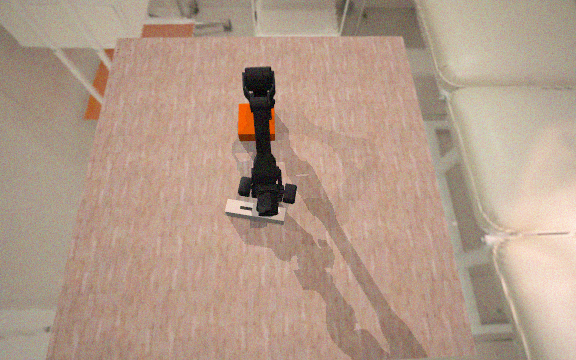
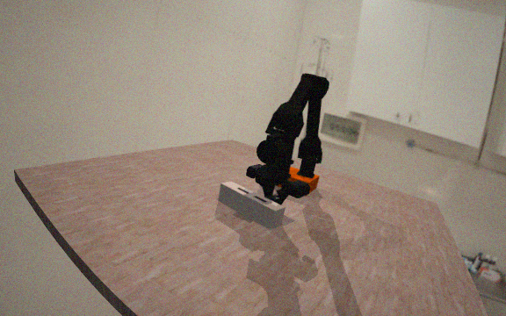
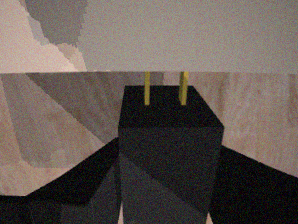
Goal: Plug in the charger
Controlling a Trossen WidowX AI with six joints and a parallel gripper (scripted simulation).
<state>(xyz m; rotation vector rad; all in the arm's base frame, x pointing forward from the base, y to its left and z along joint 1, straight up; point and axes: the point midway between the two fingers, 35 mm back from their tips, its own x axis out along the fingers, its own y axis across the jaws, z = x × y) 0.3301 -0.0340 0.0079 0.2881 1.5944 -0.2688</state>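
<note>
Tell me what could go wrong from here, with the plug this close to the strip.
1. Wrong outlet: in the top view the gripper hangs over the right end of the grey rectangular power strip, while the exposed slot lies further left.
2. Missed shutter: the two yellow prongs of the black boxy charger meet the strip's edge, not a slot, so pushing could jam or shove it.
</note>
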